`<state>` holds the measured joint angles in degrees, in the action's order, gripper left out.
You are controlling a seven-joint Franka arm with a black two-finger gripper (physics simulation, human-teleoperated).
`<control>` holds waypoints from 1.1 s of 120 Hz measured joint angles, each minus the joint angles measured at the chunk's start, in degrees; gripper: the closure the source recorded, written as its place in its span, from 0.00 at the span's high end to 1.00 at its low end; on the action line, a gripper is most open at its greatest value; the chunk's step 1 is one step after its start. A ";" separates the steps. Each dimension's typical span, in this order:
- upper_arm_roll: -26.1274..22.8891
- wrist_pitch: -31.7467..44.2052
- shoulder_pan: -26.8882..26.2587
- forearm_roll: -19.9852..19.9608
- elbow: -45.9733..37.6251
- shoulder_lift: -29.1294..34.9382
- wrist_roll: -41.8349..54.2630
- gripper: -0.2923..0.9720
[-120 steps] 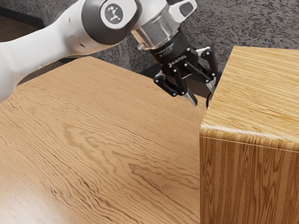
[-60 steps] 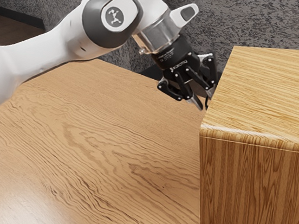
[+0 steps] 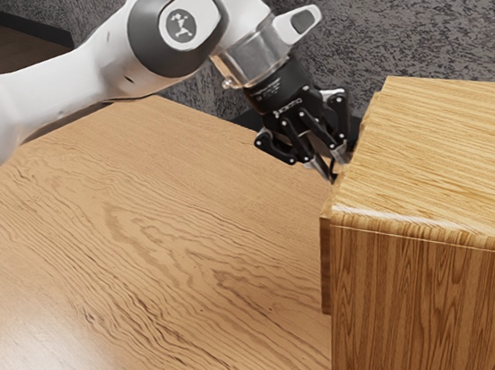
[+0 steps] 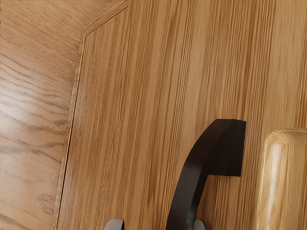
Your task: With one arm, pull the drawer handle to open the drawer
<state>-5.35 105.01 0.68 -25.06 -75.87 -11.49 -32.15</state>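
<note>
A white arm reaches from the upper left of the frame over a wooden counter. Its black end effector is against the front of a wooden cabinet at the right. The drawer front stands slightly out from the cabinet at right centre. In the wrist view its black curved handle sits right at the end effector; I cannot tell whether it is clamped or apart.
</note>
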 joint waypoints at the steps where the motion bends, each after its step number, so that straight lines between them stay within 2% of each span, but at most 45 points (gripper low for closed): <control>1: 0.01 0.00 0.00 0.00 -0.01 0.03 0.02 0.28; 132: 0.62 -0.30 1.55 0.00 -1.83 1.96 5.59 0.23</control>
<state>-4.73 104.71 2.23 -25.06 -77.70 -9.54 -26.56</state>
